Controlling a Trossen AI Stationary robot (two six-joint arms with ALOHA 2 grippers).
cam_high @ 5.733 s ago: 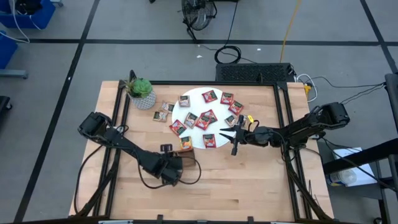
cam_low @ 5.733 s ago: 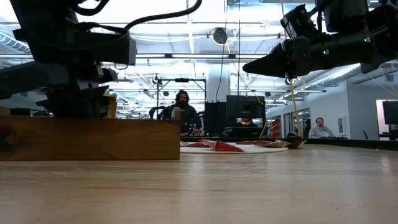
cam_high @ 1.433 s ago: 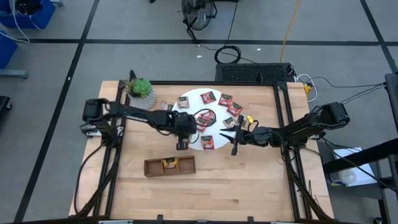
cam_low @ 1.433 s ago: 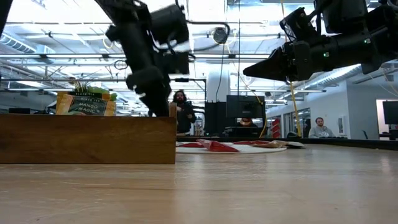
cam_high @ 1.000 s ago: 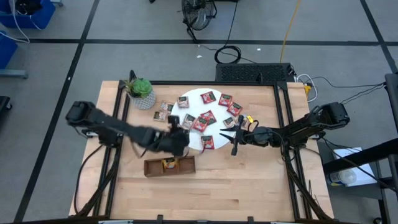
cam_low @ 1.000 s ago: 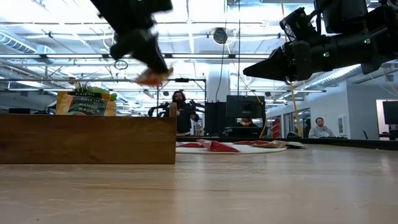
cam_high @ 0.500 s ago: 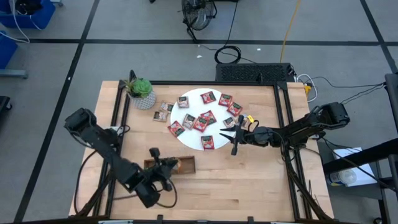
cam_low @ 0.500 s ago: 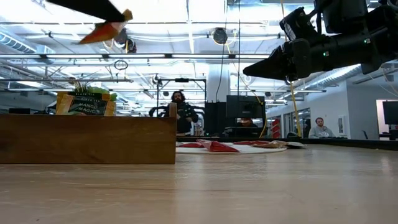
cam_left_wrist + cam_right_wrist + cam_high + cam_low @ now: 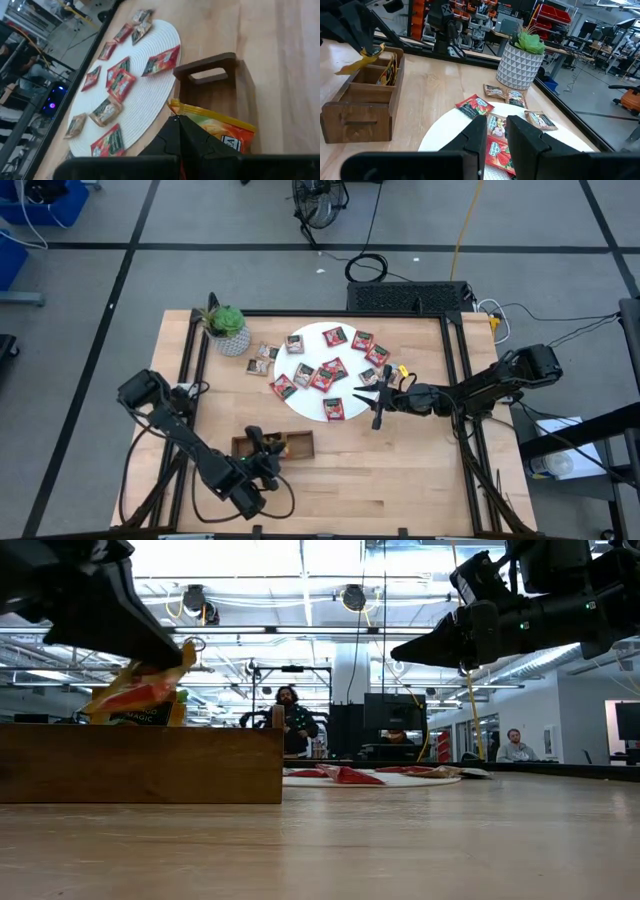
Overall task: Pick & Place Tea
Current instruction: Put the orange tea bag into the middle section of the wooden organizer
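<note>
Tea packet [image 9: 220,131], crinkly orange foil, pinched in left gripper [image 9: 176,119] over wooden tray [image 9: 210,75]; right gripper [image 9: 378,397] hovered slightly parted, empty.

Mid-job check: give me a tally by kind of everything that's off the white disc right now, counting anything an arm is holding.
loose sachets on bare table beside the plant: 2
loose sachet on bare table by the right gripper: 1
yellow sachet standing in the tray: 1
orange sachet pinched in the left gripper over the tray: 1
wooden tray: 1
potted plant: 1
Total: 7
</note>
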